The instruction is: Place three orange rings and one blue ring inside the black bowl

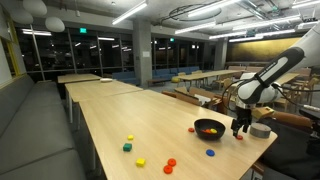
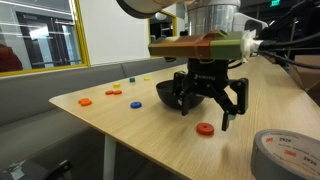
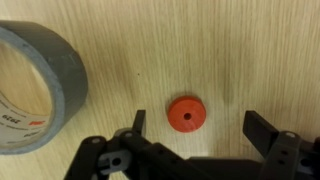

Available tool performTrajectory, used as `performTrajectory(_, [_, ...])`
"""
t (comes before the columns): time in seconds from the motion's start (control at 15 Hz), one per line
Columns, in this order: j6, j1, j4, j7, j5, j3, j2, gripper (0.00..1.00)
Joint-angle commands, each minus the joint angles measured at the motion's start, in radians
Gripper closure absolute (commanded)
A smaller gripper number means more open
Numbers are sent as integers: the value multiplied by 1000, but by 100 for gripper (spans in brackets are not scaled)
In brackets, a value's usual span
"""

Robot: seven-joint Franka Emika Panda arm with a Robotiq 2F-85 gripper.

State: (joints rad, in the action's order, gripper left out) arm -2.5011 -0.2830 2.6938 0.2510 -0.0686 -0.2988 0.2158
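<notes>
Black bowl: round, shallow, glossy, upright toward the right end of the tabletop. Its inside looks to hold a few orange-red and yellow pieces, though the picture is too small to be sure.

Orange ring: small, flat, orange-red with a dark centre hole, lying flat. In an exterior view this ring sits on the near side of the bowl, apart from it.

A second orange ring lies just left of the bowl.

Two more orange rings lie close together by the near edge, well left of the bowl.

Blue ring: flat, bright blue, lying on the near side of the bowl, apart from it.
</notes>
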Motion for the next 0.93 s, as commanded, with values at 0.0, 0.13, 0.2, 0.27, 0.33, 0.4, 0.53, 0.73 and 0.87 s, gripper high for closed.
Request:
performTrajectory(0.0, [-59,0,-18,-16,5,-4,-42,0])
performTrajectory(0.13, [-78,-2,-17,-23,3,-3,-57,0])
performTrajectory(0.2, [-83,-2,-17,-26,3,-3,-64,0])
performTrajectory(0.27, [-89,-3,-16,-27,4,-3,-69,0])
performTrajectory(0.33, [-91,-4,-16,-29,4,-3,-73,0])
performTrajectory(0.4, [-96,-6,-14,-34,1,-3,-76,0])
performTrajectory(0.53, [-102,-10,-7,-35,0,-6,-73,0])
performTrajectory(0.73, [-110,-19,1,-44,-6,-7,-64,0])
performTrajectory(0.87, [-113,-24,3,-48,-8,-8,-62,0])
